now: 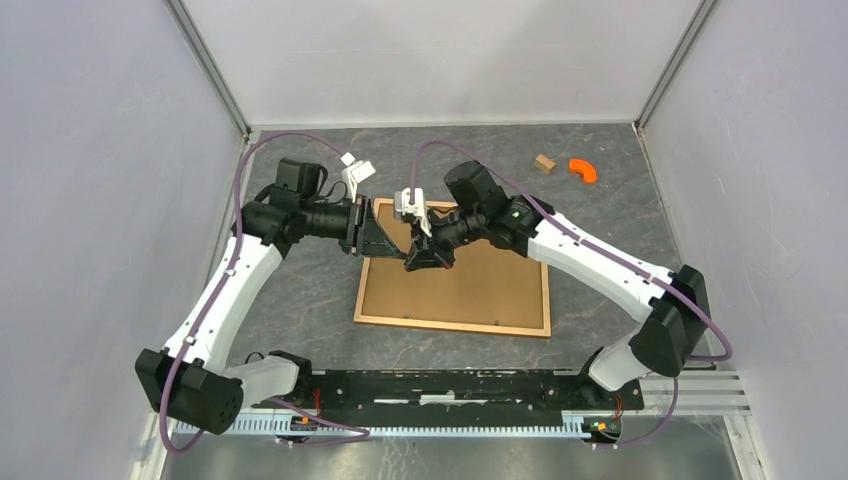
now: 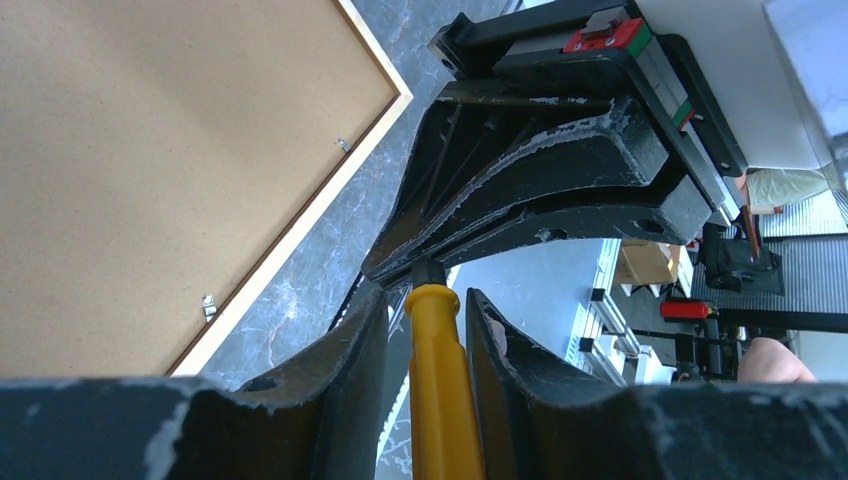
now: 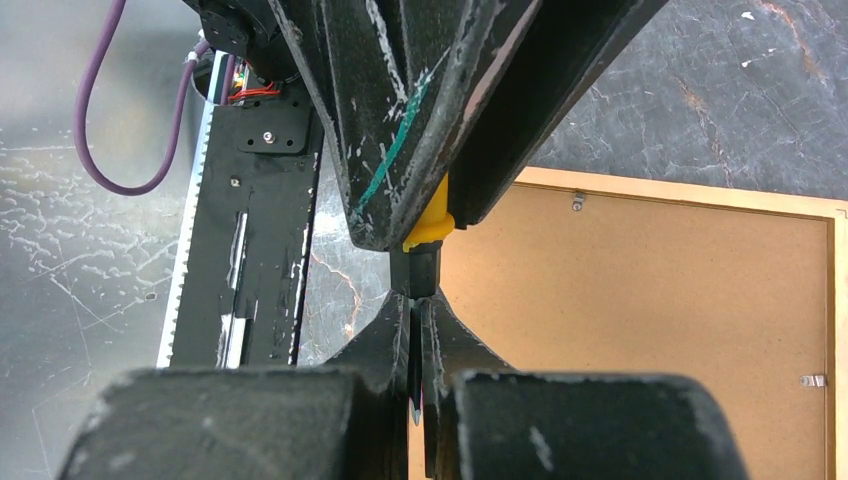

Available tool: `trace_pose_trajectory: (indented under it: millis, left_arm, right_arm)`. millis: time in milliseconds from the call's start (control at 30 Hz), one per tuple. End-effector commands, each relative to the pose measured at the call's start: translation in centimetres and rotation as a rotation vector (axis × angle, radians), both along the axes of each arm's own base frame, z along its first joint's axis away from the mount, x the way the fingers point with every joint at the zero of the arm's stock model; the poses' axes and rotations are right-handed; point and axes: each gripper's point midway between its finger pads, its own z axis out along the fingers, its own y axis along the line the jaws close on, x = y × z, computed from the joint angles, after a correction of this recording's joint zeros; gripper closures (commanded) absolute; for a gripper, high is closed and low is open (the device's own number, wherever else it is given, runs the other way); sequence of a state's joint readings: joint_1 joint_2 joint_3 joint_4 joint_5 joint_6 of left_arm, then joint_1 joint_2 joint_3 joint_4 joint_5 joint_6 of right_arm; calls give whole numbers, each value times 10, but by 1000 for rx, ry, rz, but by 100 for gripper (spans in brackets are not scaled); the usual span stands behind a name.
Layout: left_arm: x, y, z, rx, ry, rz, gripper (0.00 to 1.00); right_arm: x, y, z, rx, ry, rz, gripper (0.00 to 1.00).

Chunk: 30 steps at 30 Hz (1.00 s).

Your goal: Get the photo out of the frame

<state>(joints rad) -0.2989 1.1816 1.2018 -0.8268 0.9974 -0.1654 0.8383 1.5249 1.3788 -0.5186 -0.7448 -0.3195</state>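
We cannot see the photo; we judge it lies under the backing board [image 1: 460, 290]. The frame [image 1: 450, 328] rests face down on the table [image 1: 300, 300], its long axis running left to right. Above its left part, our right gripper [image 3: 418, 330] is clamped on the blade of the screwdriver [image 3: 432, 225]. Our left gripper [image 2: 428, 310] brackets the yellow handle, but we cannot tell whether it grips. The right gripper is nearer the frame.
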Motion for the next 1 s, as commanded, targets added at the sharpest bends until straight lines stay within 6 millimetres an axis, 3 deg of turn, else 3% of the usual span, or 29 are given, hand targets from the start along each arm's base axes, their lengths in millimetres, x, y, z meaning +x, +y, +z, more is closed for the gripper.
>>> trace_pose_trajectory:
  millis: [0,167,300,467,500,533,600,633,667,767,967]
  left_arm:
    - [-4,-4,11,-52,-7,-9,60]
    - [-5,-5,9,-59,4,-10,63]
    - [-6,-5,7,-63,9,-6,72]
    - [-7,-4,4,-57,4,-1,73]
    - [-6,-3,4,-54,-4,4,77]
    - [-5,-2,4,-47,-10,12,82]
    - [0,2,3,-11,-36,36,98]
    - [3,6,0,24,-59,49,98]
    - [6,11,-2,63,-84,62,98]
    - [20,30,-12,217,-159,115,98]
    - [37,69,-42,497,-274,122,98]
  right_arm:
    - [4,10,18,40,-36,5,100]
    - [6,12,19,43,-34,0,100]
    - [5,13,19,44,-30,2,100]
    - [7,13,19,43,-37,-6,100]
    - [7,13,19,42,-37,-7,100]
    - [7,12,17,35,-39,-6,90]
    - [10,7,13,12,-58,-17,53]
    - [11,3,7,-7,-73,-25,38]
    - [12,-3,0,-34,-85,-36,31]
    - [18,-25,-24,-106,-152,-75,23]
    - [19,-71,-79,-240,-274,-136,21]
